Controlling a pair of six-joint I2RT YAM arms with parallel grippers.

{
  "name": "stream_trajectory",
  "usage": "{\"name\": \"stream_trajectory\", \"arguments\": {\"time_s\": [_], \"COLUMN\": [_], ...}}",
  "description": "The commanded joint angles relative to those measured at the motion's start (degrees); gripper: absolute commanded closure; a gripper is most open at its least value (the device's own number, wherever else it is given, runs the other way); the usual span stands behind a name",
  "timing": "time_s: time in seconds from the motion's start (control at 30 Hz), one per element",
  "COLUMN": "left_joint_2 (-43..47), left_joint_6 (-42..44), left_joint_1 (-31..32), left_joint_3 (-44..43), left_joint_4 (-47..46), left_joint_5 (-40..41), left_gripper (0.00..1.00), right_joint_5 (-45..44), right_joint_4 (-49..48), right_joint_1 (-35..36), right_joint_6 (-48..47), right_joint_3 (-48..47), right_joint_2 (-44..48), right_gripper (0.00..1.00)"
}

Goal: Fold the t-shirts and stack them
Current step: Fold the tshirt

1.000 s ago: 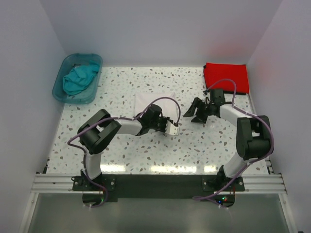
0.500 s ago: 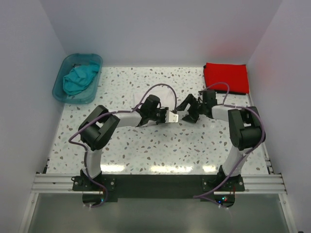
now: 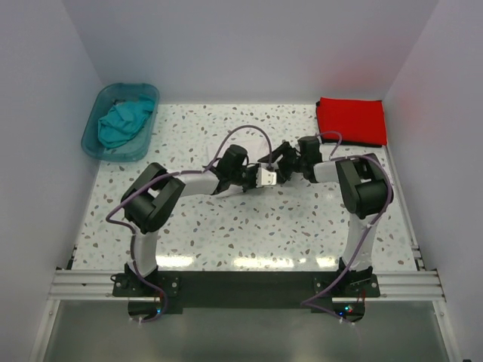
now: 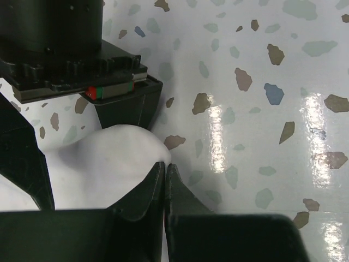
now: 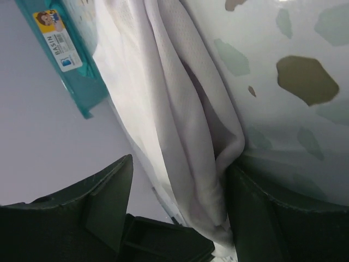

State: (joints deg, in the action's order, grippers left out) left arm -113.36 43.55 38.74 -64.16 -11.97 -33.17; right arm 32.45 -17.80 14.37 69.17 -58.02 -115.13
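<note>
- white shirt (image 5: pixel 180 125): bunched into long, soft folds, mid-table, well apart from the other two.
- red shirt (image 3: pixel 352 119): folded into a neat flat rectangle, lying at the far right corner.
- teal shirt (image 3: pixel 124 122): crumpled and unfolded, heaped inside the tub (image 3: pixel 113 154), far left.

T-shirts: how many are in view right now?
3. Red shirt folded at the far right corner; teal shirt bunched in the tub, far left; white shirt gathered mid-table. The tub could hide more.
</note>
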Motion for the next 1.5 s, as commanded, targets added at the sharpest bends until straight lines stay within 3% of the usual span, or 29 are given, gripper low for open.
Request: {"name": "stream_trajectory", "arguments": {"time_s": [0.0,0.23,0.33,0.57,0.7,0.97,1.13,1.47], "left_joint_2": [2.53,2.09,2.0,2.27,1.92,1.12,1.3,0.95], "left_joint_6": [-3.82,-8.39,-8.66,-9.36,-10.33,-11.56,-12.08,-12.09], "left_joint_1": [-0.86,-3.05,-4.29,-4.9,-4.9,-4.99,-5.17,-5.43], "left_joint_3": [-2.55,-3.78,-4.22,-5.71,-6.33,-7.21,-7.03,-7.03], "left_joint_4": [-2.44,-3.06,-2.8,-2.18,-1.92,-1.22,-0.43,0.72], "left_joint_5": [-3.57,-3.92,-4.36,-6.03,-6.56,-7.7,-9.11,-11.22], "left_gripper": [1.0,1.0,1.0,1.0,1.0,1.0,1.0,1.0], "right_joint_5": [-8.1,-5.29,-3.54,-2.39,-0.55,2.62,2.1,-4.32], "right_joint_4": [-1.09,-0.48,5.47,17.62,14.39,-3.28,-9.52,-10.76], "right_joint_1": [1.18,0.4,-1.18,-5.58,-5.14,-0.05,0.57,0.66], "right_joint_6": [2.99,-0.87,-5.96,-16.6,-8.92,10.35,13.62,12.93], "right_joint_3": [-0.25,-0.69,-0.6,0.71,3.87,5.2,2.39,-0.95], "right_joint_2": [-5.27,-6.43,-4.14,1.57,0.88,-4.39,-9.93,-13.27], "right_gripper": [0.31,0.29,0.21,0.14,0.11,0.04,0.08,0.21]}}
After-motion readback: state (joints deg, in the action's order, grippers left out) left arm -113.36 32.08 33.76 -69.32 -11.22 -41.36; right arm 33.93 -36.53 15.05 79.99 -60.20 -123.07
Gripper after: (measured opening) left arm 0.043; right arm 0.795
